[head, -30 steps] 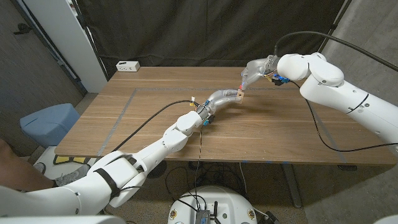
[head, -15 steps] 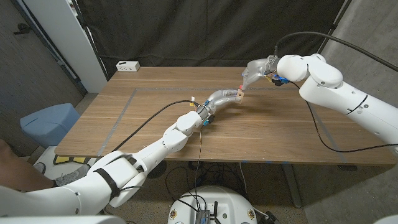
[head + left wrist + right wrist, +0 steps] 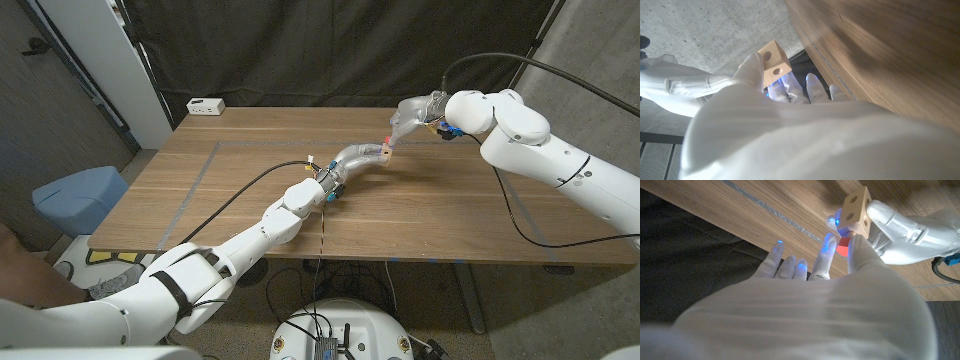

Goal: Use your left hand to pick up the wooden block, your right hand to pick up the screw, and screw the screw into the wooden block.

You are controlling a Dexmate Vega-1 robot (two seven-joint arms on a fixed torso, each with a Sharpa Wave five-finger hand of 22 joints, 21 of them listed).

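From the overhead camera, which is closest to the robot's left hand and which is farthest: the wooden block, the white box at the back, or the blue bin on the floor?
1. Wooden block: held in the left hand, mid-table.
2. White box: table's far left corner.
3. Blue bin: on the floor, off the table's left edge.

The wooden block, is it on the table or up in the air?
In the air: the left hand holds the wooden block above the table.

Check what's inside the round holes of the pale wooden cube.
The pale wooden cube, held by the left hand, shows two empty dark holes. The right hand presses a red-headed screw against another face; its shank and that hole are covered.
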